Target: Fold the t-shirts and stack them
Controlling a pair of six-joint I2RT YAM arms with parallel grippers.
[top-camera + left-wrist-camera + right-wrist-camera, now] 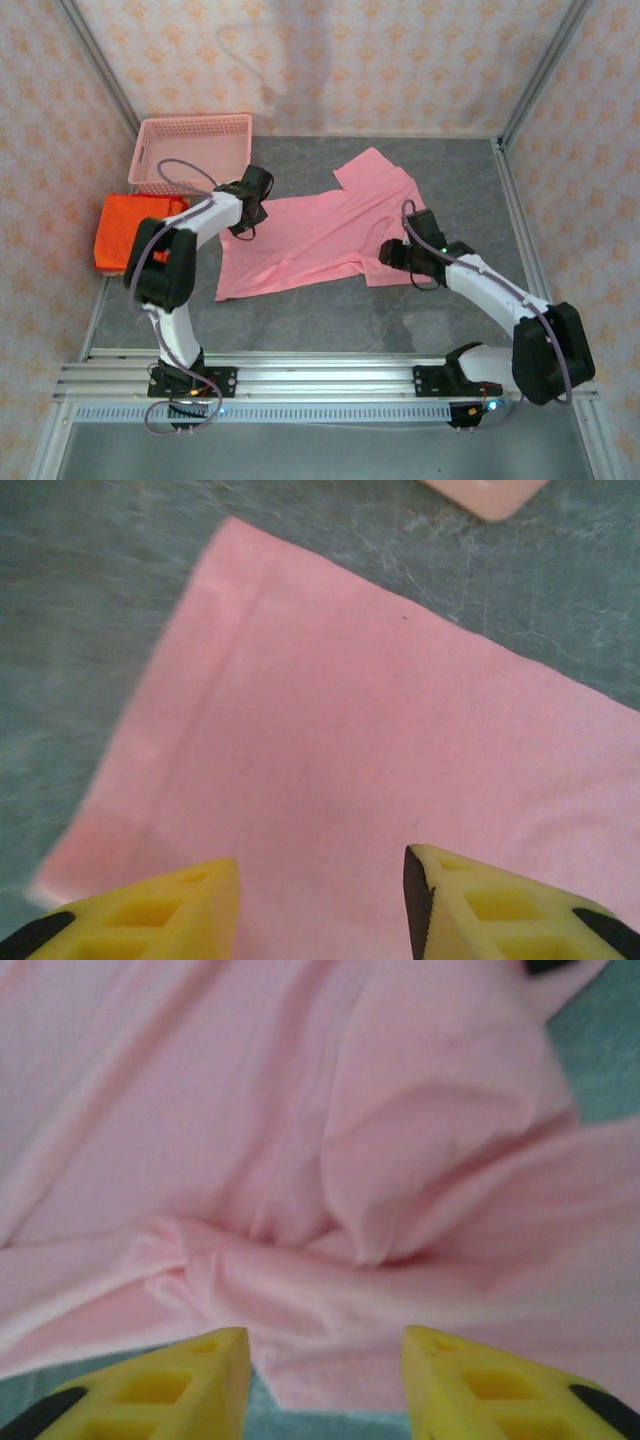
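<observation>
We see left fingers [480,905] parted, gripping nothing, above light pink cloth t-shirt [320,235] | right fingers [170,1380] parted, empty, over its rumpled edge | shirt spread mid grey surface [350,320] | orange-red folded t-shirt pile [135,230] at left, touching pink plastic mesh basket [195,150]

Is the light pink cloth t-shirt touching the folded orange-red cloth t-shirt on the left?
Apart. The top view shows grey tabletop and the left arm between the light pink t-shirt and the orange-red t-shirt.

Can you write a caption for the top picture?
Left gripper and right gripper over pink shirt; orange shirts, basket beside.
</observation>
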